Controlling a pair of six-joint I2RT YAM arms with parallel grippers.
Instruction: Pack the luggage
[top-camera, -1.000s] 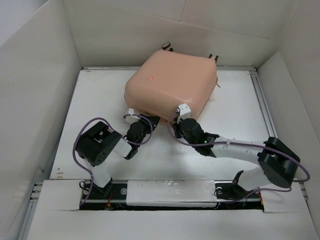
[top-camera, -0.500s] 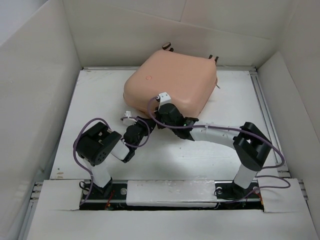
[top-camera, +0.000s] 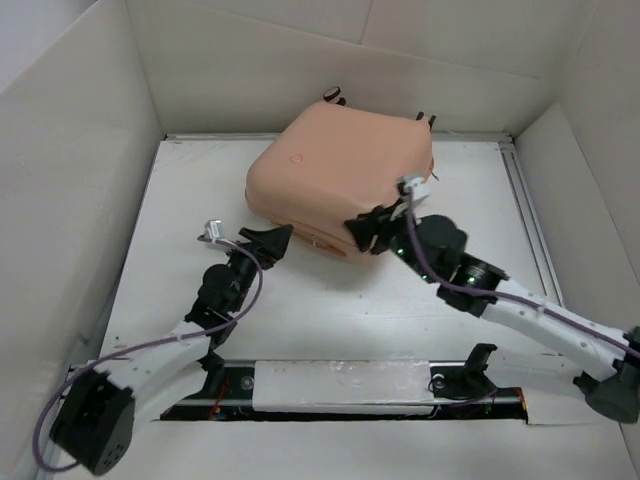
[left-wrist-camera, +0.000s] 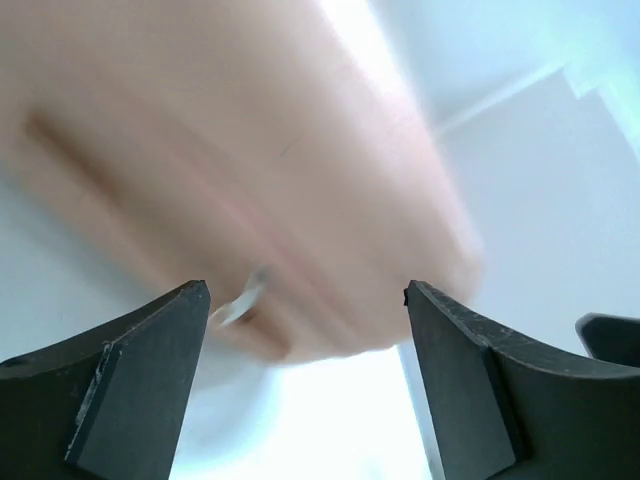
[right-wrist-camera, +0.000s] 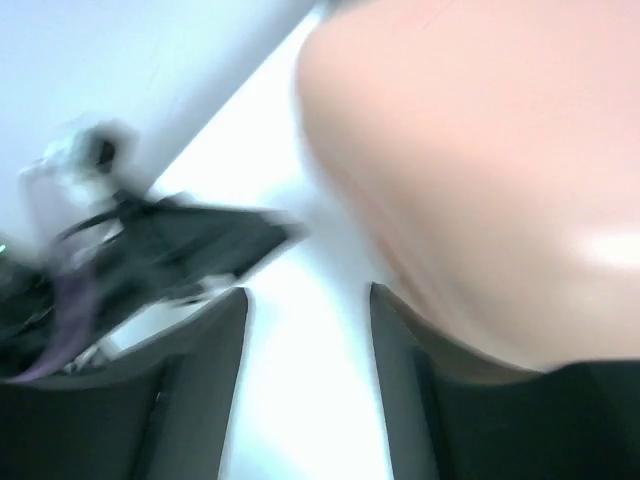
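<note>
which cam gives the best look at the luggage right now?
Top external: the whole luggage is in frame and sharp, lying closed on the table, with the round button visible on top. Both wrist views are motion-blurred. The left wrist shows only a smeared pink side, the right wrist just one rounded corner.

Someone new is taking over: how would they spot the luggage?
On the white table, look toward its far edge: the luggage lies flat there. It is the only peach-pink thing, a round-cornered hard shell with a small round button on top; nothing else here shares that colour.
</note>
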